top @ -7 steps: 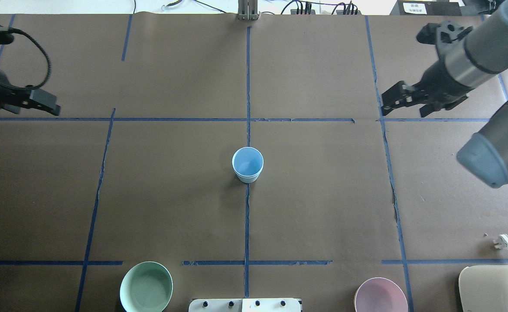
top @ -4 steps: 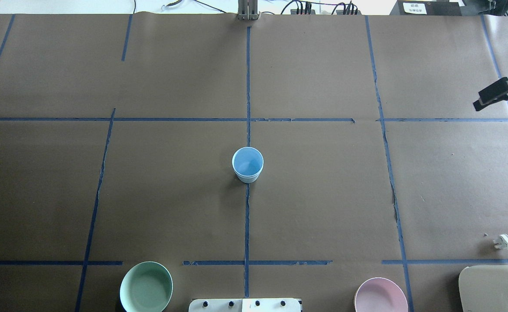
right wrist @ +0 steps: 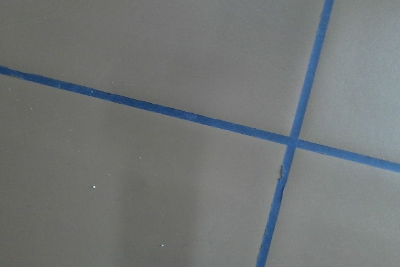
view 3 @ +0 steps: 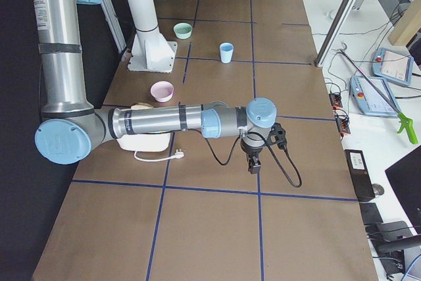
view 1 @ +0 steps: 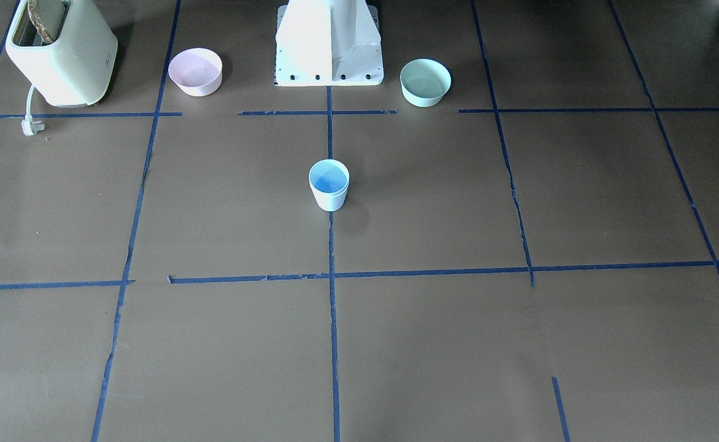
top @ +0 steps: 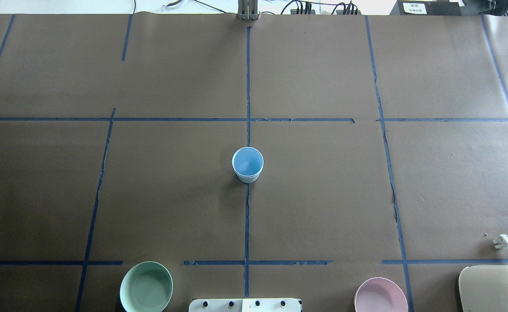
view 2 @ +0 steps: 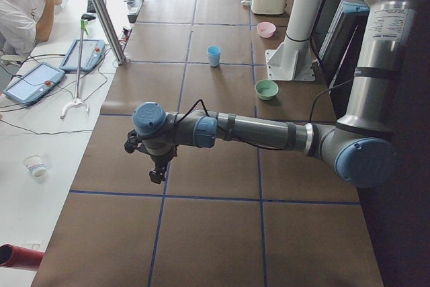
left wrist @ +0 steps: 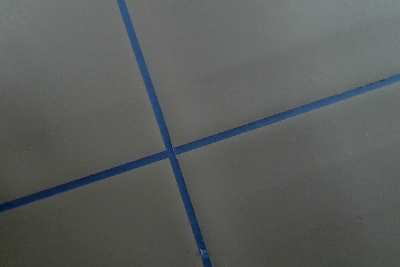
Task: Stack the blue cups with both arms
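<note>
A pale blue cup point(top: 247, 164) stands upright at the table's middle, on the centre tape line. A double edge below its rim suggests one cup nested inside another. It also shows in the front view point(view 1: 329, 184), the left view point(view 2: 213, 55) and the right view point(view 3: 226, 52). Neither arm shows in the overhead or front view. My left gripper point(view 2: 156, 173) hangs well above the table's left end, far from the cup. My right gripper point(view 3: 253, 166) hangs well above the right end. I cannot tell whether either is open or shut. Both wrist views show only brown paper and blue tape.
A mint-green bowl point(top: 146, 287) and a pink bowl point(top: 380, 296) sit near the robot's white base pedestal point(view 1: 329, 43). A cream toaster point(top: 494, 288) with a loose plug point(top: 503, 242) stands at the near right. An operator point(view 2: 20, 11) sits beyond the far edge.
Both arms have drawn back outward and left the overhead view, the left one first, then the right. The blue cup has not moved.
</note>
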`<act>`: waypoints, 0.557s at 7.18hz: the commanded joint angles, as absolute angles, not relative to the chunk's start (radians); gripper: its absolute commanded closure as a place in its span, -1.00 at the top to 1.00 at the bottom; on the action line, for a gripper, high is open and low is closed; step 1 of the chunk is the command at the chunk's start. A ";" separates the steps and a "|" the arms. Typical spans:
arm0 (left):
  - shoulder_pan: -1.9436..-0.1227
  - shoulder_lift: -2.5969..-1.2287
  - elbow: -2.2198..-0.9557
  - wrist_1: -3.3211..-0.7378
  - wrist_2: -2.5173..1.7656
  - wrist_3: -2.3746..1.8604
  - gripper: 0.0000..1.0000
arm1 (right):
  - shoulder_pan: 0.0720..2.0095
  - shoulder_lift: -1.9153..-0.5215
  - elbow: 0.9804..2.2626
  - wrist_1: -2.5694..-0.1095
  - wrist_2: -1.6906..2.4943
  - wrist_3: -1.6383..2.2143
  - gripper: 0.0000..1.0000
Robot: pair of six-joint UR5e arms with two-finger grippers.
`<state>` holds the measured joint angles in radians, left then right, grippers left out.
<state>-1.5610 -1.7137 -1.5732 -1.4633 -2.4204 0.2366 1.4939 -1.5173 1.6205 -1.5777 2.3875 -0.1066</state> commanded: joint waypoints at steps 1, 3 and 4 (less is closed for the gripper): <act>-1.568 -1.729 -1.595 -1.365 -2.415 0.217 1.00 | 1.502 -1.510 1.580 -1.580 2.381 -0.104 1.00; -1.566 -1.703 -1.601 -1.379 -2.416 0.146 1.00 | 1.508 -1.511 1.588 -1.592 2.382 -0.104 1.00; -1.568 -1.689 -1.608 -1.381 -2.421 0.146 1.00 | 1.505 -1.496 1.591 -1.630 2.381 -0.104 1.00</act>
<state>-1.5670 -1.7057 -1.6021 -1.3781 -2.4167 0.1545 1.5050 -1.5070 1.5872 -1.5969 2.3813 -0.1044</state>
